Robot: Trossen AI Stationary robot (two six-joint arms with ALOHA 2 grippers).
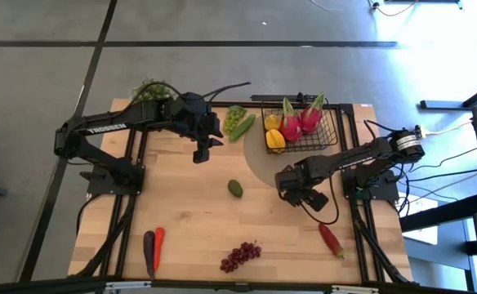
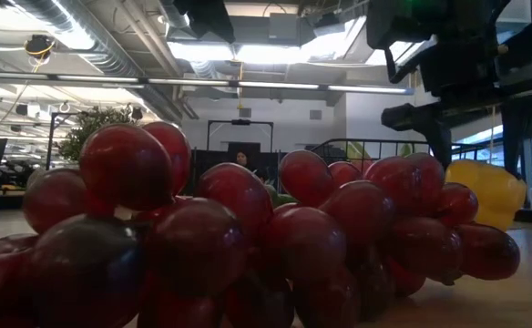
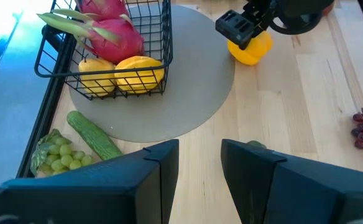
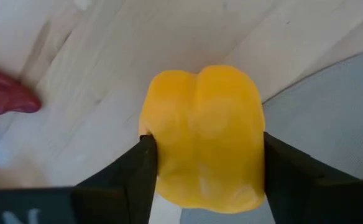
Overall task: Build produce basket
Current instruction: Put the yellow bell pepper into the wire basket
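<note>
The right pincer [image 4: 203, 180] pinches the yellow pepper [image 4: 203, 134] across its rounded sides; it looks light, stiff and smooth, likely slippery. The left pincer [image 3: 200, 165] hangs spread.

— What blocks the table-level view?
— The cluster of dark red toy grapes [image 2: 248, 237] fills it, so the table behind is mostly hidden; only part of the glossy yellow toy pepper [image 2: 494, 193] shows past them.
— And from overhead?
— That pepper is covered by the right arm's dark two-finger gripper [image 1: 297, 186].
— The left wrist camera?
— The small dark green avocado [image 3: 253, 145] barely peeks out behind a finger, and the grapes are cut by the edge.
</note>
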